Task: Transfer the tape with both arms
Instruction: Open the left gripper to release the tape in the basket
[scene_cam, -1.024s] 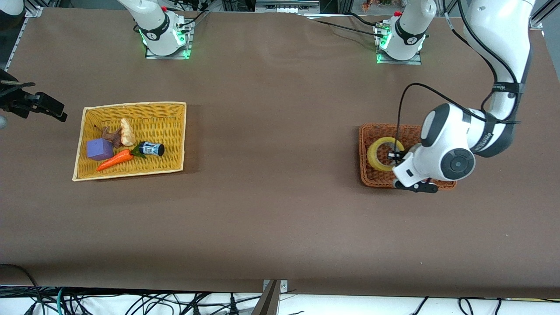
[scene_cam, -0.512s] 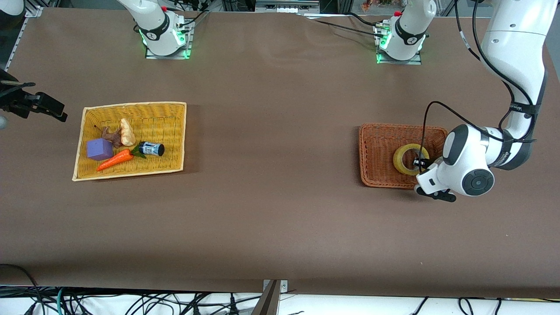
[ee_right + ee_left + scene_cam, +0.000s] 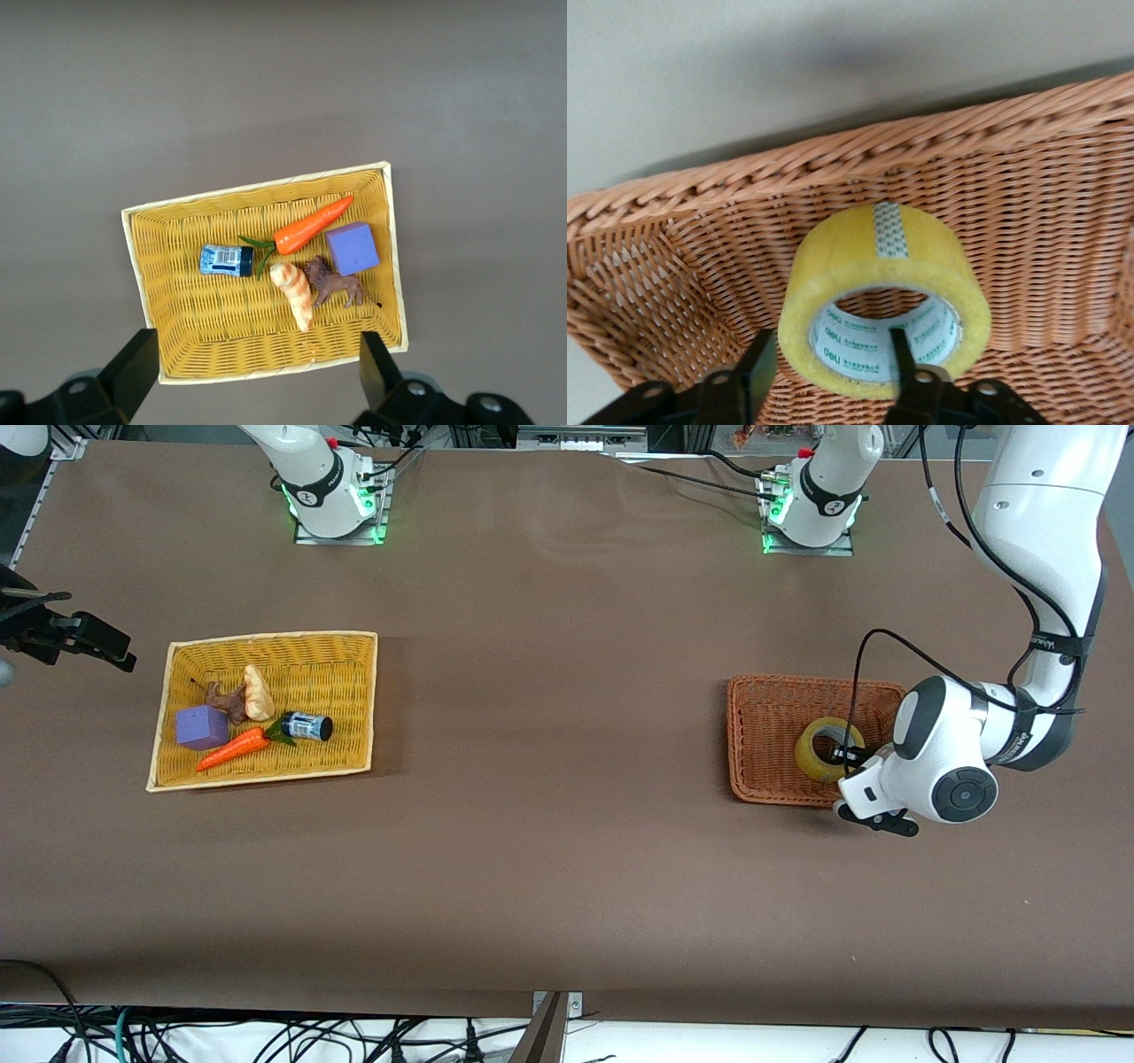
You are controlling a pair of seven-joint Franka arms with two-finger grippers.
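Note:
The tape [image 3: 811,756], a yellowish roll, sits tilted in the orange wicker basket [image 3: 764,731] at the left arm's end of the table. My left gripper [image 3: 843,755] is low in that basket, open, with its jaws straddling the roll's wall. In the left wrist view the tape [image 3: 877,257] fills the middle; one finger stands inside the hollow centre and the other outside the roll, left gripper [image 3: 828,343]. My right gripper [image 3: 104,645] waits open and empty above the table beside the yellow basket [image 3: 350,682], right gripper [image 3: 257,372].
The yellow basket [image 3: 177,301] holds a small dark blue-labelled bottle [image 3: 306,726], a toy carrot [image 3: 232,749], a purple block [image 3: 202,727], a bread piece and a brown animal figure. The orange basket's rim [image 3: 744,173] rises round the tape. Bare brown table lies between the baskets.
My left arm moved toward its own end of the table and the tape shifted with it across the orange basket, then tipped up onto its edge. The right arm has not moved.

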